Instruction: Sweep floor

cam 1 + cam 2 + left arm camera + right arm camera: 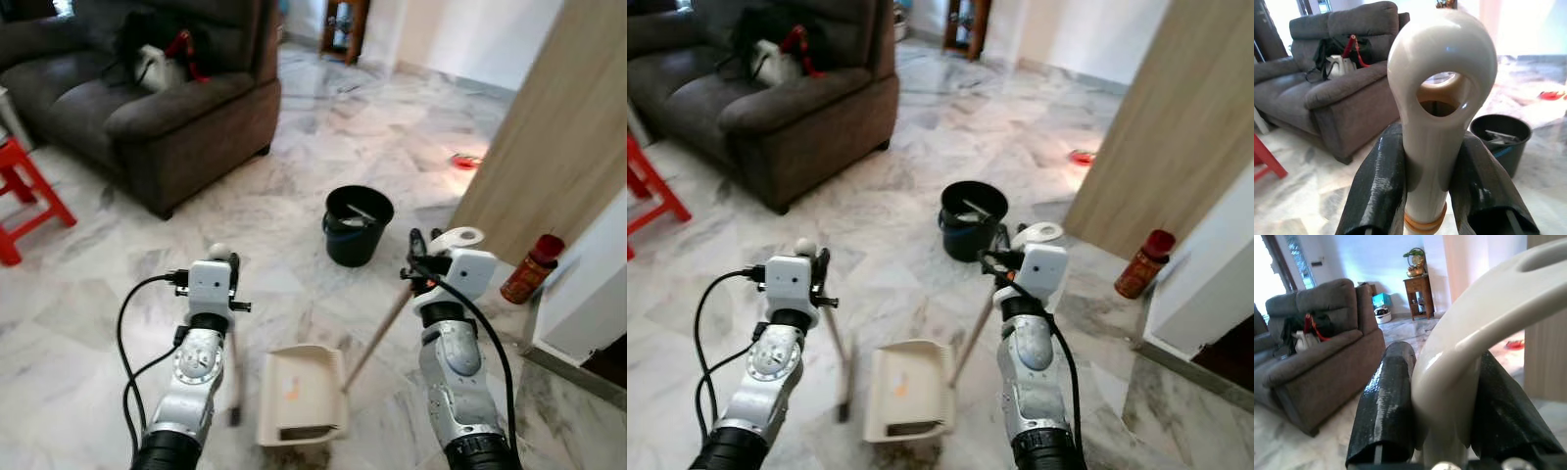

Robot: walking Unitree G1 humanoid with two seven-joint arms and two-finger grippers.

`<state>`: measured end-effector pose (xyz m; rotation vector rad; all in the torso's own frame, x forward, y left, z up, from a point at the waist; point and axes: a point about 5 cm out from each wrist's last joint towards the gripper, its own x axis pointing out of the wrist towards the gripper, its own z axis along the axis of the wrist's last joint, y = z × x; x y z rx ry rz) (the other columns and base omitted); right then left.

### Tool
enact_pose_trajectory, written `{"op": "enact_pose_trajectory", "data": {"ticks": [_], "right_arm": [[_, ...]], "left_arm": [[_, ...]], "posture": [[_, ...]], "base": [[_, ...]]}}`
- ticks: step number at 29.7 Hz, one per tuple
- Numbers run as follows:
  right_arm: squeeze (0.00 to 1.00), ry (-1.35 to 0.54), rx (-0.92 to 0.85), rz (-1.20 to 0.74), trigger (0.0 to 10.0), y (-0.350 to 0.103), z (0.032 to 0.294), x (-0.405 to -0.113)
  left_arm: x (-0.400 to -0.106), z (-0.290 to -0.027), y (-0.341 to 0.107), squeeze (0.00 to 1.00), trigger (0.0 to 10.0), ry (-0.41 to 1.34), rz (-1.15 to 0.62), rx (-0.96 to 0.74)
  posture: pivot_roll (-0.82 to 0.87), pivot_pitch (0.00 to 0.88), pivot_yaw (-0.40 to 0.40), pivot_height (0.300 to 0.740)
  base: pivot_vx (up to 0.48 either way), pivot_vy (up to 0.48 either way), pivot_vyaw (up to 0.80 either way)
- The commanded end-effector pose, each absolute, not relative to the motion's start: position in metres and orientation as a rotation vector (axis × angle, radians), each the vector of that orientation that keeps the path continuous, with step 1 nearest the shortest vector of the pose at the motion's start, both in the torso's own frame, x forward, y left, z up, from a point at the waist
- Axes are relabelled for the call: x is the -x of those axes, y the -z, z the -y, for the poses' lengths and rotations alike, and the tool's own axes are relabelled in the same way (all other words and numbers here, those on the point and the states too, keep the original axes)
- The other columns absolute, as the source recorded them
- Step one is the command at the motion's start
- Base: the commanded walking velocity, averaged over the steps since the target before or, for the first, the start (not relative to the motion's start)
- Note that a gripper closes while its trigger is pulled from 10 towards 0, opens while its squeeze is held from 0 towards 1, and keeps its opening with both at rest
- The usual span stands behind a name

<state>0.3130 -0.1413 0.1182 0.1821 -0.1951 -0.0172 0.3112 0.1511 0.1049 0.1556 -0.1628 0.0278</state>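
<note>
Marble floor (88,323), sofa (147,108) behind.
Left gripper (1422,196) clamped the broom handle (1440,98); right gripper (1444,406) clamped the dustpan handle (1488,313), dustpan (302,397) between them, bucket (357,225) beyond.

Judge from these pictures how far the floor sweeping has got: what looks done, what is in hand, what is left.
Done: both tools are taken up. The left gripper is shut on the broom handle; the right gripper is shut on the dustpan handle.
In hand: the dustpan sits on the marble floor between the arms.
Left: the pan looks empty, so gathering and tipping, probably into the black bucket, remain.
</note>
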Motion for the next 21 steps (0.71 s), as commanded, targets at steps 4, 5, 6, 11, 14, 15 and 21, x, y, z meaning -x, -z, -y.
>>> {"op": "enact_pose_trajectory", "data": {"ticks": [4,5,6,11,14,15,21], "right_arm": [[0.00,0.039,-0.180,0.254,10.0,-0.1302,0.1490,-0.3157],[0.00,0.039,-0.180,0.254,10.0,-0.1302,0.1490,-0.3157],[0.00,0.040,-0.178,0.254,10.0,-0.1303,0.1492,-0.3158],[0.00,0.050,-0.165,0.265,10.0,-0.1336,0.1512,-0.3164],[0.00,0.064,-0.164,0.274,10.0,-0.1356,0.1543,-0.3157],[0.00,0.067,-0.163,0.275,10.0,-0.1357,0.1552,-0.3155],[0.00,0.080,-0.162,0.278,10.0,-0.1357,0.1554,-0.3164]], "left_arm": [[-0.3154,-0.1397,-0.1187,0.00,10.0,0.007,0.228,-0.133],[-0.3154,-0.1397,-0.1187,0.00,10.0,0.007,0.228,-0.133],[-0.3156,-0.1396,-0.1188,0.00,10.0,0.008,0.228,-0.133],[-0.3168,-0.1388,-0.1202,0.00,10.0,0.009,0.232,-0.126],[-0.3155,-0.1348,-0.1170,0.00,10.0,0.031,0.222,-0.124],[-0.3157,-0.1336,-0.1174,0.00,10.0,0.036,0.223,-0.123],[-0.3193,-0.1330,-0.1237,0.00,10.0,0.050,0.247,-0.112]], "posture": [[-0.03,0.000,0.002,0.740],[-0.03,0.000,0.002,0.740],[-0.03,0.000,0.004,0.740],[-0.10,0.000,0.013,0.740],[-0.10,0.000,0.019,0.740],[-0.11,0.000,0.023,0.740],[-0.12,0.000,0.044,0.740]], "base": [[0.370,0.000,0.00],[0.371,0.000,0.00],[0.371,0.000,0.00],[0.371,0.000,0.00],[0.371,0.000,0.00],[0.368,0.000,0.00],[0.166,0.000,0.00]]}}
